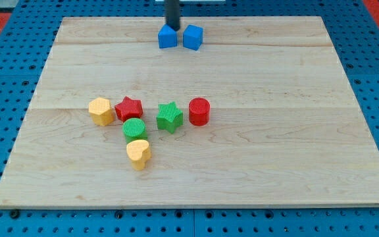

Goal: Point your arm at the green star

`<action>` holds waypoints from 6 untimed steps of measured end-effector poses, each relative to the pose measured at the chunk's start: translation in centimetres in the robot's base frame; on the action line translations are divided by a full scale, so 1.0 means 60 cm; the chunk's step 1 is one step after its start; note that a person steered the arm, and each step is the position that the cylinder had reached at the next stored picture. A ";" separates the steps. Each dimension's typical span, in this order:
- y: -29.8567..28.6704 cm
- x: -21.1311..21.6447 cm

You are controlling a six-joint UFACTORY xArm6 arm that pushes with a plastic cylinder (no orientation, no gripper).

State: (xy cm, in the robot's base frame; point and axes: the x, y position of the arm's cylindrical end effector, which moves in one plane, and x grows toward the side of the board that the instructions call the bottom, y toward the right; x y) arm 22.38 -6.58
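Note:
The green star (169, 117) lies on the wooden board (275, 131), left of centre, between the red star (129, 108) and the red cylinder (199, 111). My rod comes down at the view's top and my tip (174, 27) stands at the board's far edge, just behind and between two blue blocks. The left blue block (168, 37) and the blue cube (192, 37) sit side by side right below the tip. The tip is far above the green star in the view.
A yellow hexagon block (101, 110) lies left of the red star. A green cylinder (135, 129) sits below the red star, and a yellow heart (138, 154) below that. Blue pegboard (5, 79) surrounds the board.

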 end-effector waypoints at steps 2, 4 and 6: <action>-0.126 -0.020; -0.090 0.064; -0.021 0.112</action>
